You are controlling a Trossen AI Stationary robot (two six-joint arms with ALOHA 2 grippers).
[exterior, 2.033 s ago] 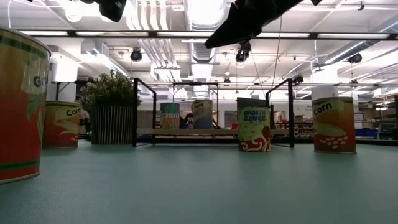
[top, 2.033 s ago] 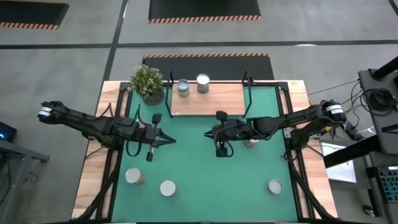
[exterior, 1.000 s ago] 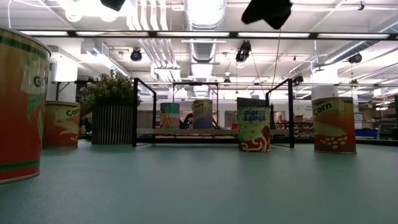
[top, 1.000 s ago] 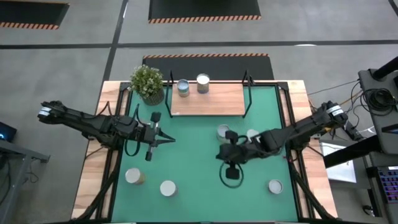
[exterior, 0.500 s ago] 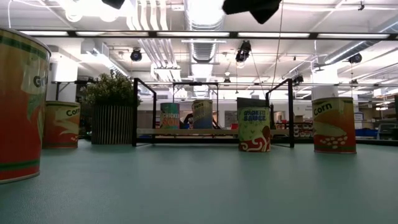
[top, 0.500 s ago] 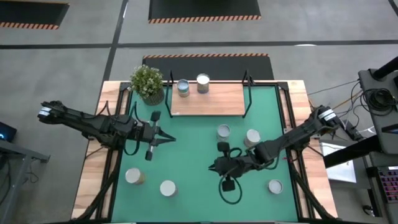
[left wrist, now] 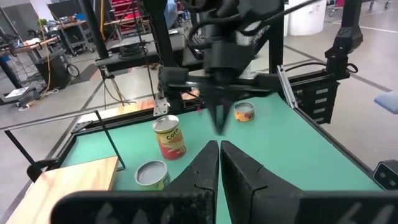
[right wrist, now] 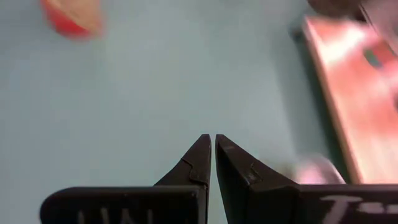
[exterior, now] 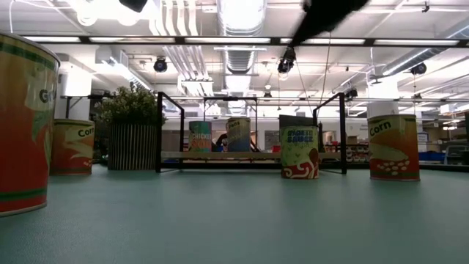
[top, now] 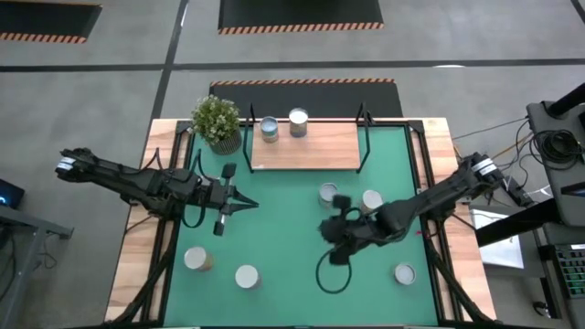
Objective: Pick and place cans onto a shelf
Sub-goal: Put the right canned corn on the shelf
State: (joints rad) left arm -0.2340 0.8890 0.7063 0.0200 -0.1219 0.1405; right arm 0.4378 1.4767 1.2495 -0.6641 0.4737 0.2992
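The shelf (top: 304,147) is a light-brown board with black posts at the mat's far edge. Two cans (top: 269,128) (top: 298,121) stand on its far left. Two cans (top: 328,194) (top: 371,200) stand on the green mat near the shelf, one (top: 404,273) at the near right and two (top: 196,260) (top: 247,276) at the near left. My right gripper (top: 324,228) is shut and empty above the mat's middle, by the can near the shelf; its fingertips (right wrist: 212,149) point down at bare mat. My left gripper (top: 241,206) is shut and empty over the mat's left.
A potted plant (top: 217,122) stands at the far left beside the shelf. A black cable loop (top: 329,274) hangs from my right arm over the near mat. The low view shows a green-labelled can (exterior: 299,152) and a corn can (exterior: 394,147) before the shelf.
My right gripper has swung over the mat's middle, first toward the near edge, then back toward the far side, turning as it went and staying above the mat. Its cable loop has swung with it. The cans have stayed in place.
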